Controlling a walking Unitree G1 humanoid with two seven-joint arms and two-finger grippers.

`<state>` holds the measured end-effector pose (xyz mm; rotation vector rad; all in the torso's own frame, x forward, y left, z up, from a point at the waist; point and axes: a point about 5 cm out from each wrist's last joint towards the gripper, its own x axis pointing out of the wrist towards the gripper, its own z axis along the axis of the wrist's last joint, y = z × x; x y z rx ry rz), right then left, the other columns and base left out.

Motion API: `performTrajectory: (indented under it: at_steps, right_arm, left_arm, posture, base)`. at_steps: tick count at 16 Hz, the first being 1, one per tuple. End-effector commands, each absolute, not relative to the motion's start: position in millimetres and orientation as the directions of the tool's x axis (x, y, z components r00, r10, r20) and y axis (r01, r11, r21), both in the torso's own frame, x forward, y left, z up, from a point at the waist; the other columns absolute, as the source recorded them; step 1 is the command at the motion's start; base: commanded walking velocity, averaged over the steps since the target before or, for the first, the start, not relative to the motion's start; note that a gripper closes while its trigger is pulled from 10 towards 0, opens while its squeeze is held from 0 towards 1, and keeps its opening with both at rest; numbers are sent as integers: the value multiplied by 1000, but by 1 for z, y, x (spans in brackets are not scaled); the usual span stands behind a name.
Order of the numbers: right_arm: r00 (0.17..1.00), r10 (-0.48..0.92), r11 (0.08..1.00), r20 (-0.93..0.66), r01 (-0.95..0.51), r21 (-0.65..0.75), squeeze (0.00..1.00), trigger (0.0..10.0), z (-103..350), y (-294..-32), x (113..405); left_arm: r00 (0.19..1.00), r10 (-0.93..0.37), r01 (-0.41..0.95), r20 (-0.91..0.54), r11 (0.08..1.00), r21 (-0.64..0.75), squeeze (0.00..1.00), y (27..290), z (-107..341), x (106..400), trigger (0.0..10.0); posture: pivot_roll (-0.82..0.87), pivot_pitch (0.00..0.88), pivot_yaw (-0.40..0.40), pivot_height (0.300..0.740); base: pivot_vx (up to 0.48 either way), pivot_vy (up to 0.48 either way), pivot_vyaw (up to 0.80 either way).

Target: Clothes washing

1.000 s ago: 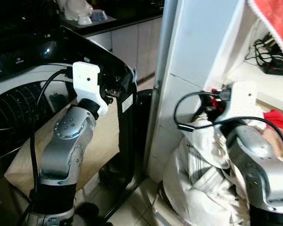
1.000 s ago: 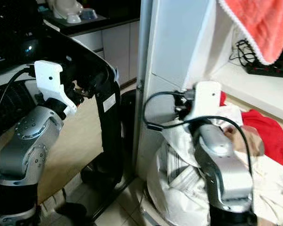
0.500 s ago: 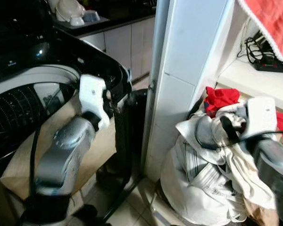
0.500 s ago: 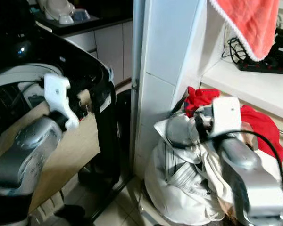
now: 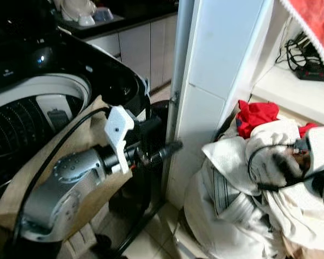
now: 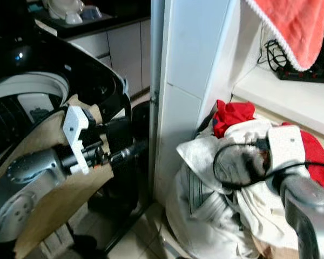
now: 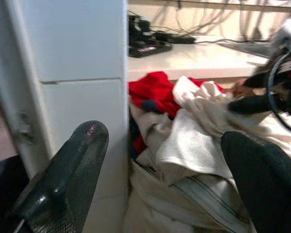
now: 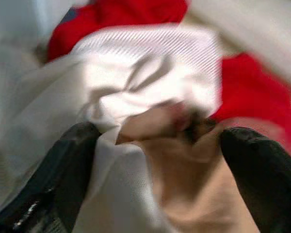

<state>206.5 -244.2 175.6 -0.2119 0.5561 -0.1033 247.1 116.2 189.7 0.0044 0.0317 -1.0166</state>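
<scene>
Washing machine [image 5: 54, 102], black top-loader with its round drum open upward, stands left of a white pillar [image 5: 216, 81]. Laundry heap [image 6: 216, 205], crumpled white ribbed and red cloth, slumps right of the pillar. Right gripper [image 8: 155, 160], fingers apart, hovers just over it. Left gripper [image 7: 160, 170], fingers apart, points toward the heap.

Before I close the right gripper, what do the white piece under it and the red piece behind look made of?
White cloth: woven cotton-like fabric, matte, with fine ribbed lines and soft folds. Red garment: soft matte fabric, probably knit; weave too blurred to tell. Right gripper is open over them.
</scene>
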Motion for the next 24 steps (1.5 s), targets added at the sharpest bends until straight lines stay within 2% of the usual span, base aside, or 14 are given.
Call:
performTrajectory:
  at_steps: [1,2,3,4,5,13,21,24]
  right_arm:
    - [832,-134,981,-538,37,-188,1000,10000,174,-246,202]
    - [819,-127,983,-560,29,-182,894,10000,170,-249,201]
    - [800,-119,987,-589,33,-155,0,8196,165,-255,199]
    - [798,-115,989,-592,34,-146,0,8196,165,-255,199]
    - [797,-113,989,-593,36,-140,0,0,166,-258,199]
    - [794,-73,992,-603,-5,-126,0,0,169,-260,198]
    - [808,-41,994,-588,-29,-110,0,0,171,-258,201]
    - [847,-53,995,-529,3,-96,0,0,181,-260,206]
  left_arm:
    - [461,-886,887,-48,462,-12,0,113,191,240,10000]
    - [446,-893,894,-53,448,-14,0,112,191,239,10000]
    - [431,-900,902,-60,432,-13,0,112,191,238,10000]
    - [428,-902,903,-62,430,-12,0,113,191,238,10000]
    - [427,-902,904,-61,428,-9,0,113,192,238,10000]
    - [411,-909,911,-61,413,-15,0,113,192,236,10000]
    - [447,-893,894,-52,448,-13,0,111,191,240,10000]
    - [503,-863,864,-49,504,-1,0,111,190,246,10000]
  posture:
    - [-97,0,1,740]
    - [-99,0,5,740]
    - [-100,0,4,740]
    - [-100,0,4,740]
    - [-99,0,2,740]
    - [-101,0,-2,740]
    - [-98,0,-6,740]
    - [-99,0,-4,740]
  base:
    - [0,0,0]
    - [0,0,0]
    - [0,0,0]
    - [0,0,0]
    - [0,0,0]
    - [0,0,0]
    - [0,0,0]
    - [0,0,0]
